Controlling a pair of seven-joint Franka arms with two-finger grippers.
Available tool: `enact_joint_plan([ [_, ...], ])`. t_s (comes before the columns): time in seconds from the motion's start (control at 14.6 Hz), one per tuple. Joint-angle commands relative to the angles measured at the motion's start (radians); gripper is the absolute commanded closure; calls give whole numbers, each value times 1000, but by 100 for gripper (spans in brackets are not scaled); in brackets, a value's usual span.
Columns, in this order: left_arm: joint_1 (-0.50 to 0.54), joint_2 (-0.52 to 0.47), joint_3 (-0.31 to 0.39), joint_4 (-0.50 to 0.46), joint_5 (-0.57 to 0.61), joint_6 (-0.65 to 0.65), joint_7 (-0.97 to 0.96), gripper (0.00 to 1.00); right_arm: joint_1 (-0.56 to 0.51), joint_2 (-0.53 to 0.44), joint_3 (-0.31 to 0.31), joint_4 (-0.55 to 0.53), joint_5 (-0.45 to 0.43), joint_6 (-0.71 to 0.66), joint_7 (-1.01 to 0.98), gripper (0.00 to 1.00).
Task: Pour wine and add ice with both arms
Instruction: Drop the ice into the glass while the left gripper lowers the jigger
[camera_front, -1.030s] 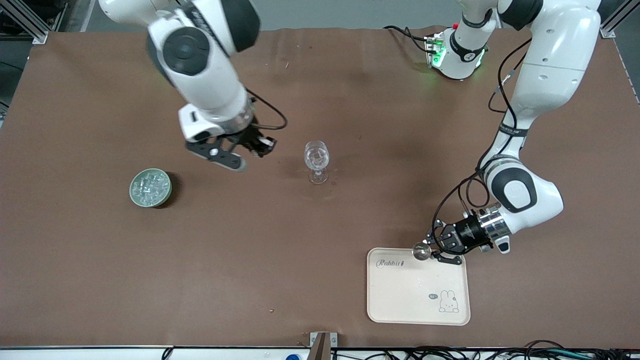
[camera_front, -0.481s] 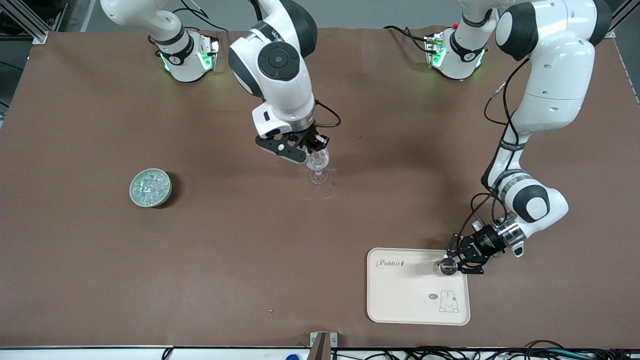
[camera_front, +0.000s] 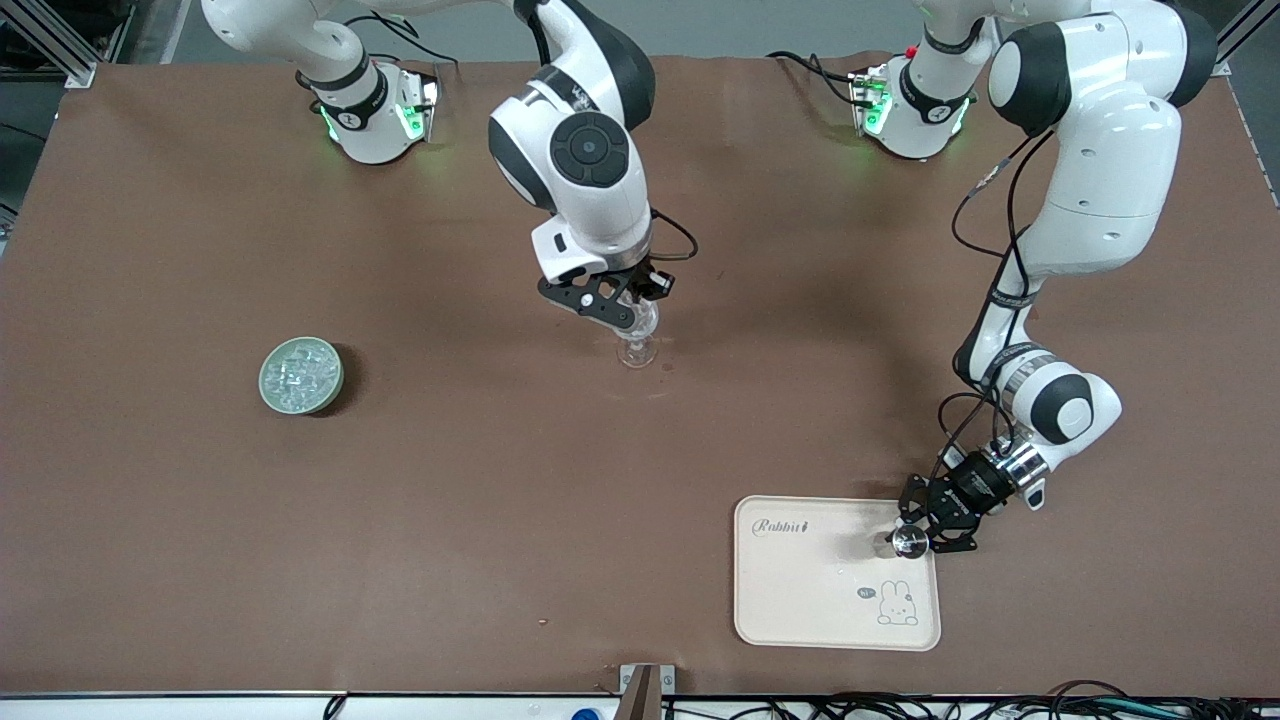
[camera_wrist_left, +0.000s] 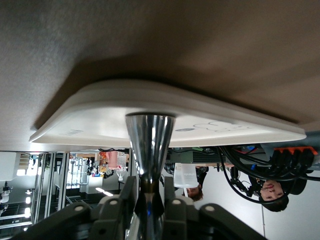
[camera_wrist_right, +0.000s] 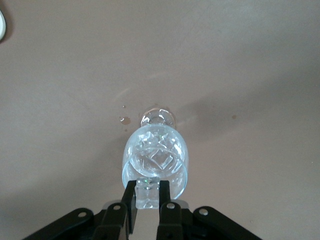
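Observation:
A clear stemmed glass (camera_front: 637, 343) stands mid-table; it also shows in the right wrist view (camera_wrist_right: 156, 159). My right gripper (camera_front: 627, 303) hangs just over its rim, shut on one clear ice cube (camera_wrist_right: 148, 194). More ice (camera_front: 299, 372) fills a pale green round dish (camera_front: 270, 392) toward the right arm's end of the table. My left gripper (camera_front: 928, 530) is opening around a silver metal jigger (camera_front: 908, 543), which shows hourglass-shaped in the left wrist view (camera_wrist_left: 149, 145). The jigger's wide end is at the surface of the cream tray (camera_front: 800, 590).
The cream tray (camera_wrist_left: 100, 120) carries a rabbit drawing (camera_front: 897, 606) and lies near the table's front edge, toward the left arm's end. A few small droplets (camera_wrist_right: 123, 119) mark the brown table beside the glass's foot. Cables run along the table's front edge.
My right gripper has swung from between the dish and the glass to over the glass's rim. My left gripper has lowered the jigger from over the tray's edge onto the tray near a corner.

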Motion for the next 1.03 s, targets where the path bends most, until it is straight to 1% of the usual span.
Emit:
enact_joint_plan([
  [0.0, 3, -4, 10, -3, -22, -22, 19, 0, 11, 9, -14, 4, 21, -11, 9, 95],
  [0.14, 5, -13, 13, -24, -15, -22, 19, 0, 14, 9, -14, -7, 19, -16, 8, 93],
  [0.21, 3, -28, 31, -38, -7, -22, 19, 0, 14, 9, -14, -11, 19, -16, 6, 93],
  [0.27, 1, -31, 39, -41, 46, -22, 19, 0, 14, 9, -14, -16, 19, -16, 5, 92],
  [0.41, 3, -42, 42, -38, 228, -22, 20, 0, 14, 9, -13, -14, 19, -13, 5, 86],
  [0.48, 4, -54, 51, -37, 317, -22, 19, 0, 14, 10, -14, -14, 19, -11, 2, 80],
  [0.55, 5, -68, 76, -34, 411, -24, 19, 0, 14, 10, -14, -13, 19, -11, -1, 78],
  [0.62, 5, -76, 85, -25, 521, -39, 17, 0, 12, 10, -13, -11, 19, -11, -6, 75],
  [0.69, 5, -82, 96, -2, 606, -65, 15, 0, 11, 10, -14, -11, 19, -11, -6, 68],
  [0.82, 5, -97, 166, 58, 769, -160, 15, 0, 11, 10, -14, -11, 19, -8, -6, 58],
  [0.96, 3, -99, 218, 147, 898, -232, 14, 0, 12, 10, -14, -8, 19, -8, -6, 53],
])
